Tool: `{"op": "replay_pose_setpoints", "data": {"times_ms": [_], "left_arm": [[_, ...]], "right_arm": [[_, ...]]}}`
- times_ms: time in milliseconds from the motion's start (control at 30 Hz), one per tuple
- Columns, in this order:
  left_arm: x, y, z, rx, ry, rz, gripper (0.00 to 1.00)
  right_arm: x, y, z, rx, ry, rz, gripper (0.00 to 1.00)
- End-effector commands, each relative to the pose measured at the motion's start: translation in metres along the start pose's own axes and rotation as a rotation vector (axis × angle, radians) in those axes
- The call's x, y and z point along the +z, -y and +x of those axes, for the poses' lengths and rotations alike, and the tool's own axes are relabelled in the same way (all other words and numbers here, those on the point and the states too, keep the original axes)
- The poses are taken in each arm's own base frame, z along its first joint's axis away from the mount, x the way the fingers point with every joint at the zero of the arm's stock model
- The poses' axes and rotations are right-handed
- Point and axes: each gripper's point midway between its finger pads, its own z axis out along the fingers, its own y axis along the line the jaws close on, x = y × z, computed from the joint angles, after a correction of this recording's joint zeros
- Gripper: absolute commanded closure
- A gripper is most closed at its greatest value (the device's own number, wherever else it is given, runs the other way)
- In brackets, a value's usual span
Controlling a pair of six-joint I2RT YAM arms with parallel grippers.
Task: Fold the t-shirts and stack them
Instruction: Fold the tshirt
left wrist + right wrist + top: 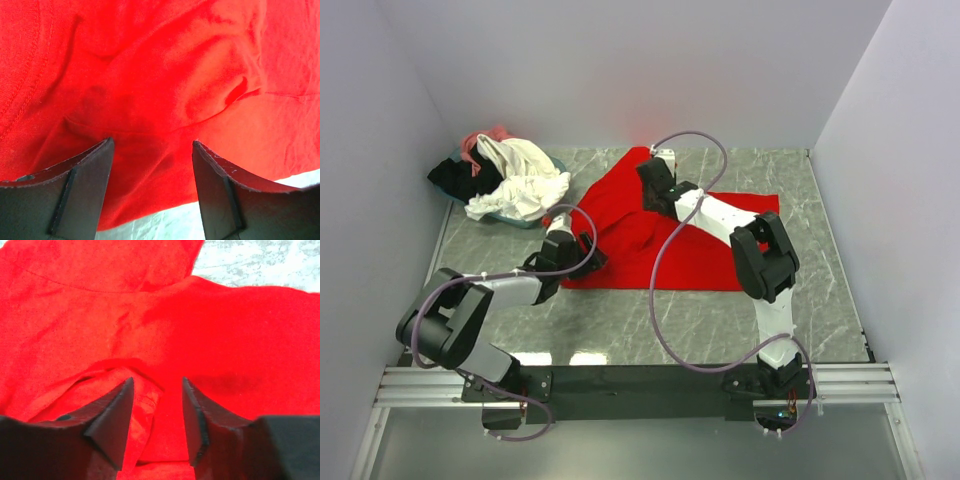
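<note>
Nearest, at the left edge of a red t-shirt spread on a grey marbled table: left gripper, 2 fingers splayed wide just above wrinkled cloth, grasping nothing. Farther back, over the shirt's far part: right gripper, fingers partly parted, unclenched, with a raised fold of red cloth lying between them beside one finger, not pinched. Beyond, in the far-left corner, near the red shirt's left side: a heap of 3 more, cream-white t-shirt, black t-shirt and pink t-shirt, piled on a teal-rimmed tray.
</note>
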Motion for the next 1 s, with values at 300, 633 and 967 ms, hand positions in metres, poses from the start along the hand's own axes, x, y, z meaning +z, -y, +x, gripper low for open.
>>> {"op": "replay_pose_setpoints", "data": {"times_ms": [300, 633, 967], "left_arm": [[-0.026, -0.031, 0.012, 0.05, -0.014, -0.137, 0.29], [-0.046, -0.009, -0.007, 0.076, 0.068, -0.121, 0.29], [-0.052, 0.026, -0.011, 0.108, 0.098, -0.062, 0.29]], "right_arm": [[-0.061, -0.067, -0.072, 0.012, 0.097, -0.304, 0.43], [-0.037, -0.116, -0.058, -0.027, 0.015, -0.448, 0.42], [-0.013, -0.115, -0.026, -0.019, -0.053, -0.421, 0.42]]}}
